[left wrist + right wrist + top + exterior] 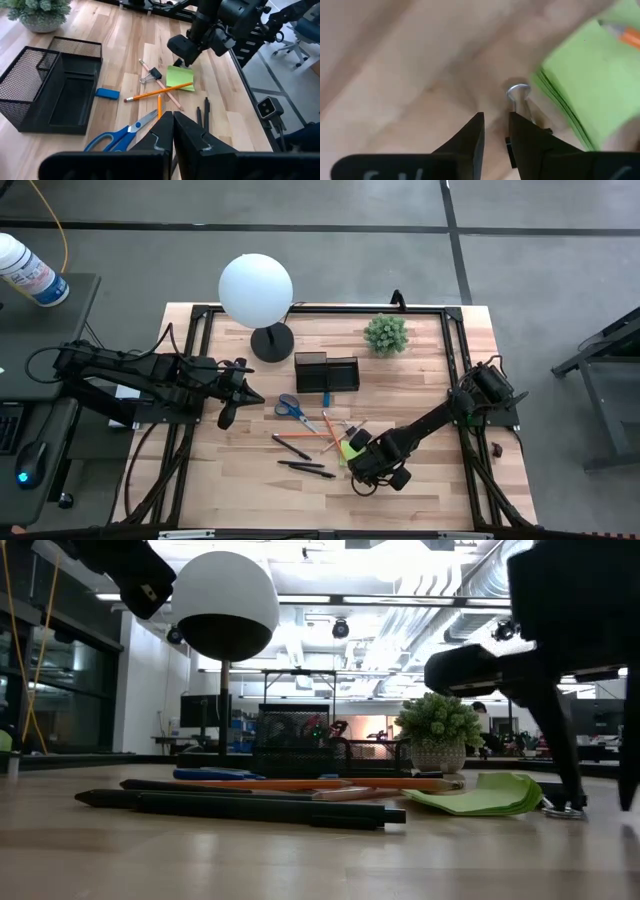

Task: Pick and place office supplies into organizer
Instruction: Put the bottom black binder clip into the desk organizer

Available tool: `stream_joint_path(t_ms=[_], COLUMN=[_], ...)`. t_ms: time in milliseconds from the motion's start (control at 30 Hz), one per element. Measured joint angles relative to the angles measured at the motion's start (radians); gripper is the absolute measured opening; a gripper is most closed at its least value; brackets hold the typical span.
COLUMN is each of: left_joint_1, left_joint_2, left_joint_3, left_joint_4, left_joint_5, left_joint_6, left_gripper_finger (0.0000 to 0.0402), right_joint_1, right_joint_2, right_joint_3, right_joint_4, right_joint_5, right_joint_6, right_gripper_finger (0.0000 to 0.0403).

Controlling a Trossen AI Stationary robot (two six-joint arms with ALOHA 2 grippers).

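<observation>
Now | right gripper (495, 131) at clip (518, 95) | sticky pad (590, 80) beside, pencil (630, 35) on it

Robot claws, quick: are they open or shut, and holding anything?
Left gripper: shut, holding nothing.
Right gripper: fingers slightly apart, down by the small black binder clip with silver wire handles; cannot tell if it grips it.

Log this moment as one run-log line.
left gripper: shut, waiting above scissors | right gripper: low beside sticky-note pad, narrowly open at binder clip | organizer: nothing visible inside
</observation>
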Motion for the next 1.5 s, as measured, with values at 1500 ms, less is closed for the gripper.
stream_joint_path(t_ms=[1500], left_joint_1=[0.000], left_joint_2=[0.000], left_joint_3=[0.000], left_joint_4=[-0.001], left_joint_5=[-0.012], left_joint_6=[0.000], left_gripper_finger=[0.0001], right_joint_1=[-0.057], right_joint_2=[-0.004], right_joint_3=[-0.047], right_joint_4=[0.043], right_joint_5=[-0.053], right_joint_6=[-0.017], right_gripper_finger=[0.0050])
